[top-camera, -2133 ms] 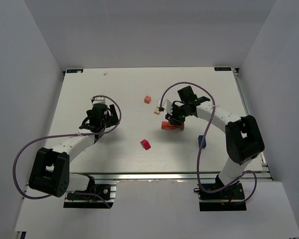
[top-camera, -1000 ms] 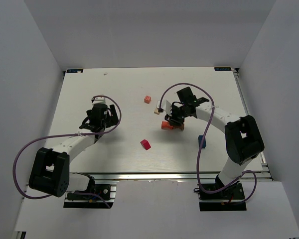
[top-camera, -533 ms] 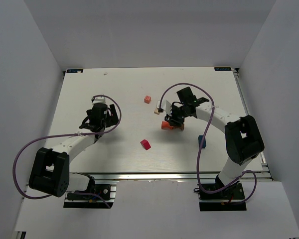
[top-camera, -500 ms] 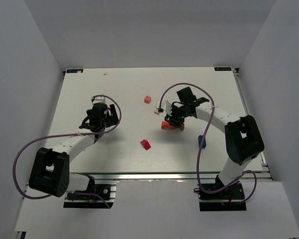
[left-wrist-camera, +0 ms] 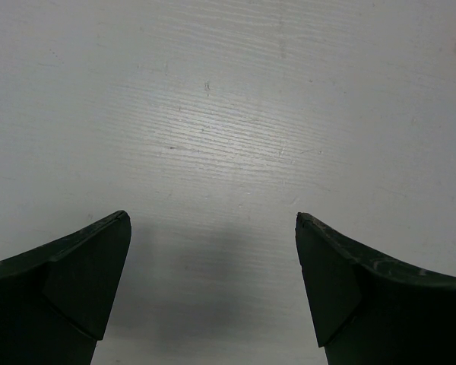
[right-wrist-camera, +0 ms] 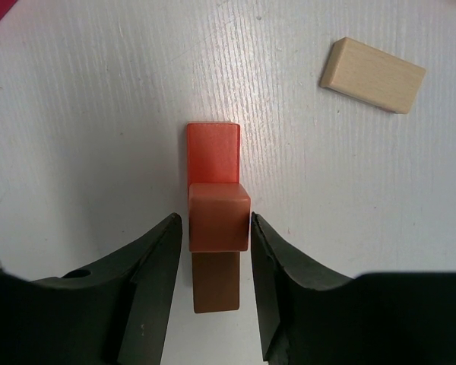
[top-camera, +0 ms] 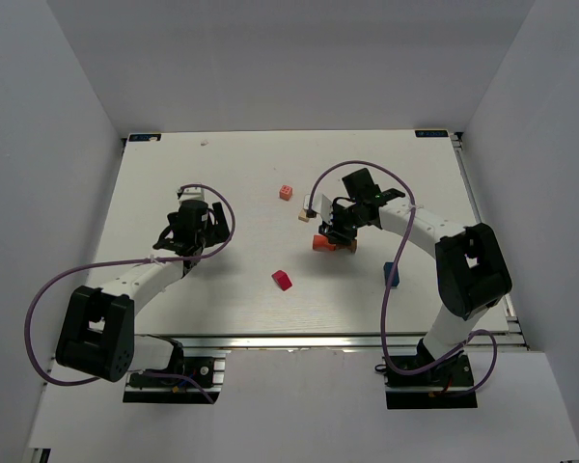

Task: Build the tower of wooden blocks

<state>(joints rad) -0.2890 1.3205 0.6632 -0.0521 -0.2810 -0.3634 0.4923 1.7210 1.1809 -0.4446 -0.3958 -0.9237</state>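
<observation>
The wood block tower (right-wrist-camera: 219, 217) is a salmon cube resting on an orange-red bar (right-wrist-camera: 213, 150) and a brown bar (right-wrist-camera: 215, 287) laid end to end on the table. My right gripper (right-wrist-camera: 215, 222) straddles the cube, open, with a thin gap at the left finger and the right finger about at the cube's edge. The top view has the tower (top-camera: 321, 243) just under the right gripper (top-camera: 334, 234). My left gripper (left-wrist-camera: 213, 228) hangs wide open over bare table, far left of the tower (top-camera: 186, 236).
A tan bar (right-wrist-camera: 372, 74) lies just beyond the tower (top-camera: 305, 216). A pink-orange cube (top-camera: 286, 192) sits farther back, a magenta-red block (top-camera: 283, 280) nearer the front, and a blue block (top-camera: 392, 275) by the right arm.
The right gripper has shifted slightly left and settled over the stacked blocks. The left arm and the loose blocks have not moved.
</observation>
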